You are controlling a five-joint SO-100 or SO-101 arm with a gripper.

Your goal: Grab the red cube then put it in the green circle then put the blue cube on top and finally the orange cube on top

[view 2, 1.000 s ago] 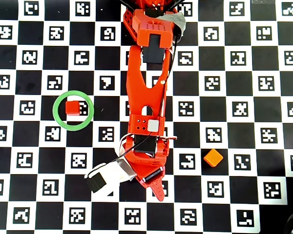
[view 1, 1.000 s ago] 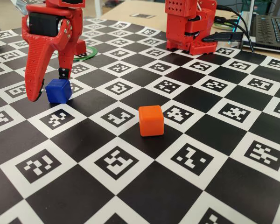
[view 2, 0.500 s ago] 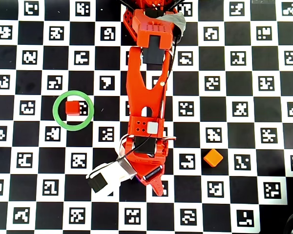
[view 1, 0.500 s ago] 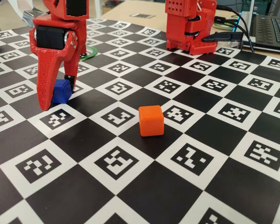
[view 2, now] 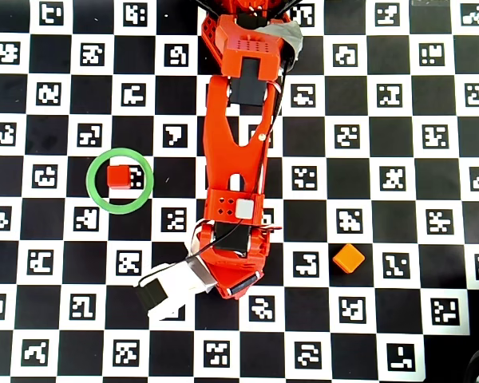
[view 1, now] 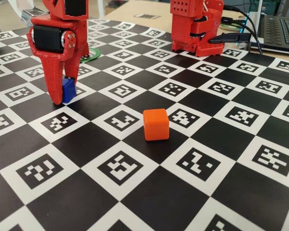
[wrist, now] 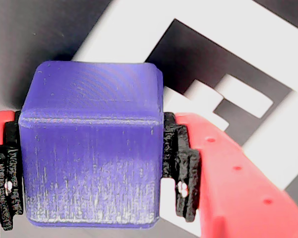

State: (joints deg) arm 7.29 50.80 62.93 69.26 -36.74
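My red gripper (wrist: 94,173) is shut on the blue cube (wrist: 89,148), with a black pad (wrist: 181,168) pressed on each side. In the fixed view the gripper (view 1: 65,96) holds the blue cube (view 1: 69,90) at or just above the board, at the left. The red cube (view 2: 117,175) lies inside the green circle (view 2: 93,191), left of the arm in the overhead view. Part of the green circle (view 1: 90,57) shows behind the gripper in the fixed view; the red cube is hidden there. The orange cube (view 1: 156,124) sits alone mid-board and also shows in the overhead view (view 2: 349,258).
The board (view 1: 135,192) is a black and white checker mat with printed markers. The arm's red base (view 1: 195,29) stands at the back. A laptop (view 1: 279,29) and cables (view 1: 241,36) lie at the back right. In the overhead view the arm (view 2: 239,144) covers the blue cube.
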